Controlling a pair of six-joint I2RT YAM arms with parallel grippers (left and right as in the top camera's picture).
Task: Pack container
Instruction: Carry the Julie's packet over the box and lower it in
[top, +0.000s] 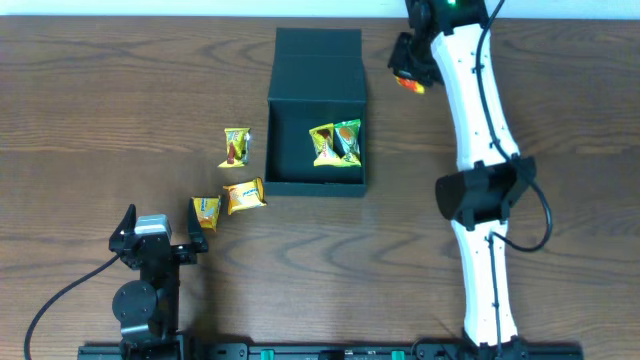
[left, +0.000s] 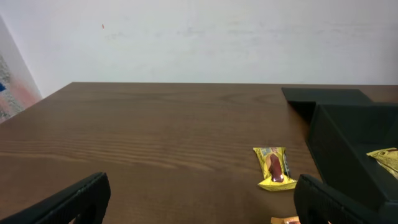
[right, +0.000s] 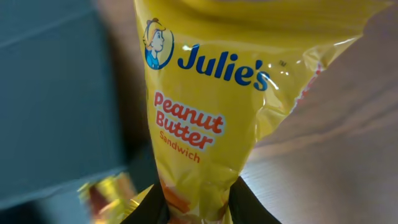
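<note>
The dark teal container (top: 315, 186) stands open at the table's middle, its flap lid (top: 318, 62) laid back. Two snack packets (top: 335, 143) lie inside it. My right gripper (top: 412, 74) is to the right of the lid and is shut on a yellow Julie's peanut butter sandwich packet (right: 211, 93); the container's edge (right: 56, 99) shows blurred on the left of the right wrist view. My left gripper (left: 199, 202) is open and empty, raised above the table at the front left. Three packets lie left of the container: one yellow (top: 235, 146), two orange-yellow (top: 244, 195) (top: 206, 212).
The container's wall (left: 348, 143) fills the right of the left wrist view, with the yellow packet (left: 274, 168) in front of it. Bare brown tabletop (left: 155, 124) spreads to the left. A white wall runs behind the table.
</note>
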